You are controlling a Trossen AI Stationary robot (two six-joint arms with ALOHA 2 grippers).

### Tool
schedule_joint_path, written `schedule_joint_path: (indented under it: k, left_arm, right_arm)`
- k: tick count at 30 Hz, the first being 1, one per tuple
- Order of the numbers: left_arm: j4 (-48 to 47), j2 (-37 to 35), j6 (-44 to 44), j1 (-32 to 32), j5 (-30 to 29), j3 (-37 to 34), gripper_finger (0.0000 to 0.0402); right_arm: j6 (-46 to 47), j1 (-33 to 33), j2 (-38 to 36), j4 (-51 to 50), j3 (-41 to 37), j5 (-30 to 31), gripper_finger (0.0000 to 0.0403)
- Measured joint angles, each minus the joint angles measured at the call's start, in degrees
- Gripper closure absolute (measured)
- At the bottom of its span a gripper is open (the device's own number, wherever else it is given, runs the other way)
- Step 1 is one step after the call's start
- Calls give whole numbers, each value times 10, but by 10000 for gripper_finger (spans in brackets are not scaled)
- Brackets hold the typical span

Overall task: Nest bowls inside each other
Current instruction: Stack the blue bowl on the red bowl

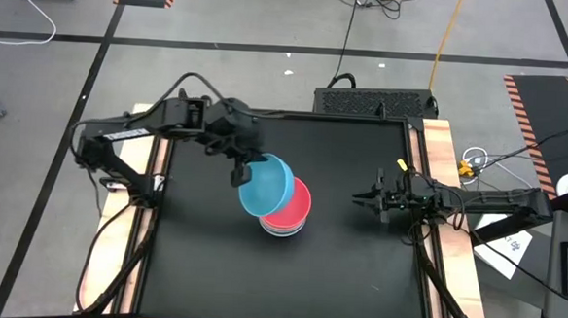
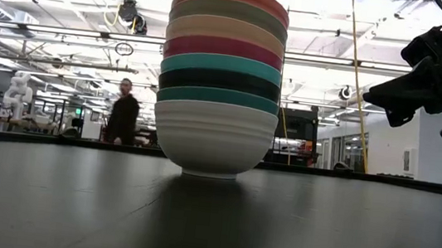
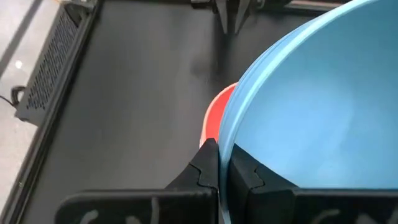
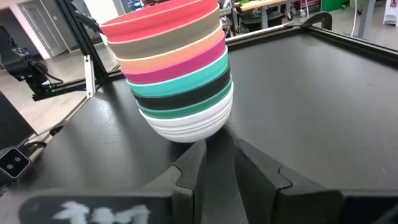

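Observation:
A stack of several nested bowls (image 4: 177,68) stands near the mat's middle on the base of its white bottom bowl (image 2: 213,136), with a red bowl (image 1: 293,208) on top. A light blue bowl (image 1: 266,185) hangs tilted above the stack's left side, overlapping the red bowl (image 3: 214,118). My left gripper (image 1: 243,172) is shut on it. My right gripper (image 1: 365,197) waits at the mat's right edge, level and pointing at the stack. Its fingers (image 4: 217,168) stand slightly open with nothing between them. My left gripper pinches the light blue bowl's rim (image 3: 227,140) on the side toward the table's left, one finger (image 3: 249,173) inside the bowl and the other (image 3: 208,165) outside. The fingers slant down from the far left. The bowl hangs clear, tilted, its opening up.
The black mat (image 1: 201,262) has free room to the near and left of the stack. Wooden borders (image 1: 440,148) run along both sides. A black box (image 1: 375,102) sits past the far edge. People (image 2: 124,113) stand in the room behind.

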Motion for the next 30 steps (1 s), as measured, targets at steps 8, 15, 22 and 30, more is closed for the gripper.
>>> schedule_joint_path:
  k: [8,15,22,30]
  left_arm:
    - [2,46,-2,11,44,0,397]
    - [1,47,-7,9,54,7,397]
    - [-11,67,-14,1,56,7,397]
    - [-29,109,-17,3,56,7,397]
  right_arm:
    - [-6,0,0,2,0,0,330]
    - [-9,0,0,3,0,0,330]
    - [-11,0,0,5,0,0,330]
    - [-11,0,0,4,0,0,330]
